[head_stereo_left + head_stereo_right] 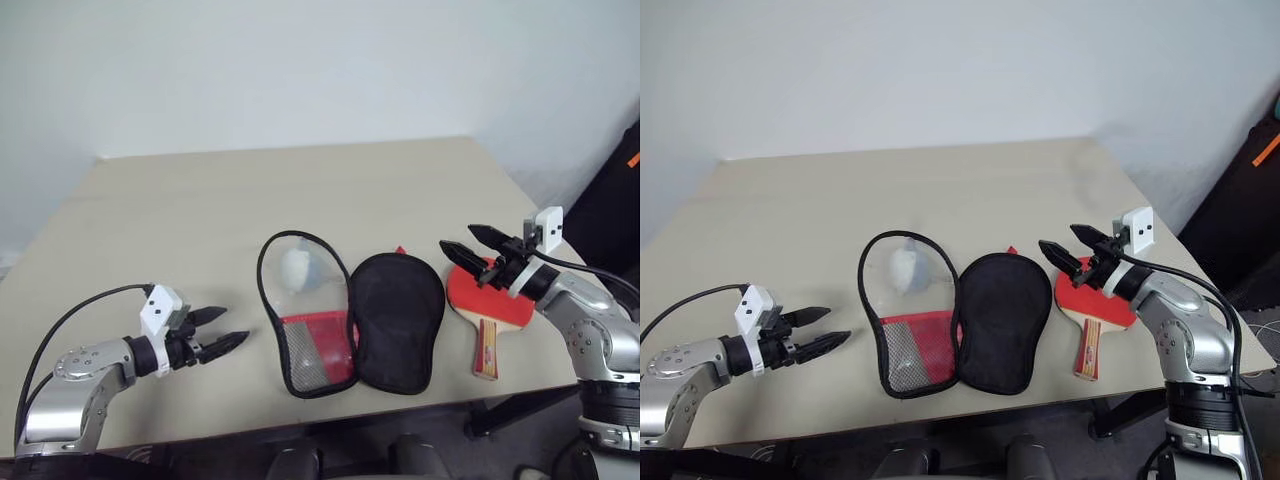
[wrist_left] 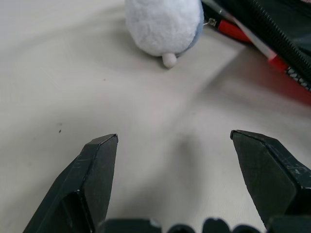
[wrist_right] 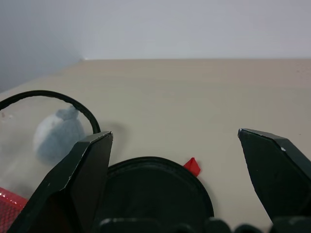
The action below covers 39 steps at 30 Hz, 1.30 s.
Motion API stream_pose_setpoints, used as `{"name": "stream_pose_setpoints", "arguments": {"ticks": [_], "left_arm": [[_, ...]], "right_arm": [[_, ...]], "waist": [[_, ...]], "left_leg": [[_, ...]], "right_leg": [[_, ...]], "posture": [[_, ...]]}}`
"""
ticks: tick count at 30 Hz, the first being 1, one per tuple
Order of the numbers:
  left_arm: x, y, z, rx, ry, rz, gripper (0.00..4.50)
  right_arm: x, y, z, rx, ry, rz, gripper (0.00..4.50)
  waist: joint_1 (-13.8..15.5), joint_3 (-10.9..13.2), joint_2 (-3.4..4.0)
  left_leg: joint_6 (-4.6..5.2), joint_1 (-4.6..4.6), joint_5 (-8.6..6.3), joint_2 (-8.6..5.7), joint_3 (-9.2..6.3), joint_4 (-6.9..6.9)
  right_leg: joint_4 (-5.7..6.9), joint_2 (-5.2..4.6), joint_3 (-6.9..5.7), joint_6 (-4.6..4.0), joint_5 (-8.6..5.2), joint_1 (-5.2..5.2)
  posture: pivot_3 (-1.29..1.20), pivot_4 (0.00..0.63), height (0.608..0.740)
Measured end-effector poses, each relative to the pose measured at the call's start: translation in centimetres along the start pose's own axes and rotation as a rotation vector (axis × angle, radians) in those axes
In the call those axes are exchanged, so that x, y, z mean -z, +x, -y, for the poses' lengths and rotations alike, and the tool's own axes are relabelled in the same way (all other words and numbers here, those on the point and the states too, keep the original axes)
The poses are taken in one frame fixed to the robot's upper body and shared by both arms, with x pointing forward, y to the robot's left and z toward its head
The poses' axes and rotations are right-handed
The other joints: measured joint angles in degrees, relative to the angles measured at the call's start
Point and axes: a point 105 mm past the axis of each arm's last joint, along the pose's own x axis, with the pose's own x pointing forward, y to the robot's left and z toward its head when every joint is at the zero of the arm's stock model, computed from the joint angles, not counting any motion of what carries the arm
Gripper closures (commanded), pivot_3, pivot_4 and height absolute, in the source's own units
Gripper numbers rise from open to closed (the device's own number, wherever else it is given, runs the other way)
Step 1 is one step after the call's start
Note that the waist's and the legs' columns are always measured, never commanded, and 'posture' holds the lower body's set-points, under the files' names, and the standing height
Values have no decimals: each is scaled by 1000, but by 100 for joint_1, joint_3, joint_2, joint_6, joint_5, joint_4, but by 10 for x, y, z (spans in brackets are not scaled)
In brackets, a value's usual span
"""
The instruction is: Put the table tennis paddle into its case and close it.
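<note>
A: Where is the case (image 1: 352,324) on the table (image 1: 200,210)?

B: I see it lying unzipped and spread flat near the table's front edge. One half shows a clear window above a red panel and mesh; the other half is plain black, on the paddle side. A small white fluffy toy (image 1: 298,268) shows through the clear window; I cannot tell whether it sits under or behind it.

A: And the table tennis paddle (image 1: 487,304)?

B: Just beside the black half of the case, red face up, its striped wooden handle pointing toward the table's front edge. I cannot tell whether it touches the case.

A: Right gripper (image 1: 468,243)?

B: I read its fingers (image 3: 274,170) as spread wide, holding nothing. It hangs above the paddle's blade, pointing toward the case.

A: Left gripper (image 1: 218,329)?

B: On the far side of the case from the paddle, well apart from it, low over bare table. Its fingers (image 2: 90,179) are spread too, empty, pointing toward the case's window half.
</note>
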Motion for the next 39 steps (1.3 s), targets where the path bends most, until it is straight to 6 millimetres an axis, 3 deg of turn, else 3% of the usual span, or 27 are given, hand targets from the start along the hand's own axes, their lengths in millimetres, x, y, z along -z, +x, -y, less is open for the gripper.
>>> {"name": "stream_pose_setpoints", "arguments": {"ticks": [9, 15, 22, 28, 34, 39], "left_arm": [[-12, 25, 10, 69, 16, 44, 545], [-13, 29, 16, 129, 28, 31, 545], [-7, 30, 25, 207, 35, -8, 545], [6, 44, 38, 280, 38, -45, 545], [-3, 61, 44, 334, 72, -33, 545], [-9, 67, 46, 351, 93, -27, 545]], "right_arm": [[2, -2, 12, 111, -18, -25, 34], [23, -21, 16, 281, -26, -159, 34], [41, -56, -5, 404, -3, -326, 34], [53, -80, -19, 500, 97, -405, 34], [73, -91, -38, 547, 237, -465, 34], [86, -95, -39, 600, 301, -507, 34]], "waist": [[3, -2, -2], [5, -2, -2], [8, -1, -3], [9, -2, -7], [7, -4, -8], [3, -5, -7]], "left_leg": [[0, 0, 0, 0, -2, 0], [0, -5, 0, 0, 1, 0], [0, -8, 0, 1, 1, 2], [-1, -12, 0, 2, 2, 2], [0, -20, 0, 3, 2, 3], [0, -28, 0, 6, 7, -3]], "right_leg": [[0, 2, 0, 0, 3, 1], [1, 2, 2, -4, 1, -6], [2, 2, 4, -6, -1, -11], [1, 2, 4, -6, -1, -18], [4, 3, 4, -6, 0, -28], [7, 4, 8, -6, 2, -42]], "posture": [[0, 0, 740], [0, 0, 740], [0, 0, 740], [0, 0, 740], [0, 0, 740], [0, 0, 740]]}}
